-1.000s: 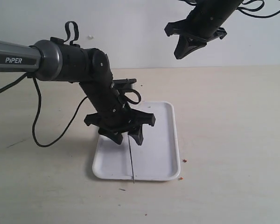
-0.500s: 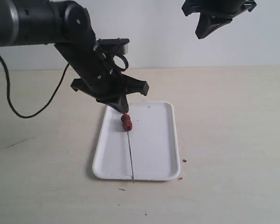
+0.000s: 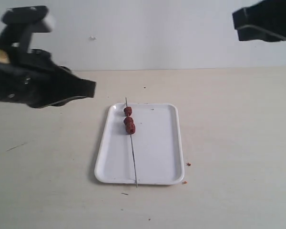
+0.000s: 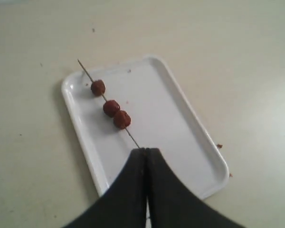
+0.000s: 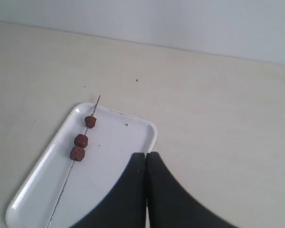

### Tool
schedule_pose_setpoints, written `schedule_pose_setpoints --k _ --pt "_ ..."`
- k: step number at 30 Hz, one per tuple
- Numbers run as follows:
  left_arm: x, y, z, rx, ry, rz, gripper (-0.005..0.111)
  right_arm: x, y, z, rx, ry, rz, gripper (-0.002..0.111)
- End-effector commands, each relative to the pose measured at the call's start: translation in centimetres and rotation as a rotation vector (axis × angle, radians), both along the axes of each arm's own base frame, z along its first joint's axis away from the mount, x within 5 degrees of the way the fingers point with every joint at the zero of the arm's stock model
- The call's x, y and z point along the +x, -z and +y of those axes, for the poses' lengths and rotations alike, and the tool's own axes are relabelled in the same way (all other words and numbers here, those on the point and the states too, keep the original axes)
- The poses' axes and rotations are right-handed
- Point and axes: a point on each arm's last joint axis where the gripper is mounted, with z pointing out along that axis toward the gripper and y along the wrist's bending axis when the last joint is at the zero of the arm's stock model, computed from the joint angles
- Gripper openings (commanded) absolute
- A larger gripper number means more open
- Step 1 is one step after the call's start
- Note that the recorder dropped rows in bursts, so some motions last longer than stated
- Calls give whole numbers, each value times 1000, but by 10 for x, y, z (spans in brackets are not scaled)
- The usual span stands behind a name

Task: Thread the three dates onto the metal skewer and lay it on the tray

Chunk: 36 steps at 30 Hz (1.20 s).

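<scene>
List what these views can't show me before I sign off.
Near end of the metal skewer: hidden behind the left gripper in the left wrist view, cut by the frame edge in the right wrist view.
Exterior view: the left gripper is motion-blurred and partly off frame; the right gripper is cut off at the corner.
Specks beside the tray: too small to identify.
</scene>
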Motion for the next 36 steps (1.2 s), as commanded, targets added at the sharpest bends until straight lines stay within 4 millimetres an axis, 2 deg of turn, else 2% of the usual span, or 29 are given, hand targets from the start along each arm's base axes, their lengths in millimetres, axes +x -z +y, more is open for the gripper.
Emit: schedule_pose_setpoints --k 1,5,8,11,17,23,25,27,30,36 --pt "-54 -6 40 -121 -41 -191 0 -70 3 -8 39 71 -222 0" --pt "-119 2 88 -265 -71 -406 0 -150 13 -14 101 102 -424 0" --pt "-140 5 104 -332 -77 -496 0 -183 14 -13 130 72 -491 0" --pt "-165 8 120 -407 -70 -592 0 -224 11 -11 136 10 -583 0" --pt "-183 0 133 -489 -71 -702 0 -266 6 -13 148 0 -778 0" --pt "-184 0 134 -493 -70 -711 0 -271 6 -14 127 4 -810 0" --pt "-184 0 134 -493 -70 -711 0 -269 6 -17 33 30 -830 0" --pt "-184 0 134 -493 -70 -711 0 -265 11 -20 -75 118 -814 0" --pt "-184 0 134 -493 -70 -711 0 -259 19 -22 -146 229 -790 0" --pt "-184 0 134 -493 -70 -711 0 -242 48 -29 -195 385 -708 0"
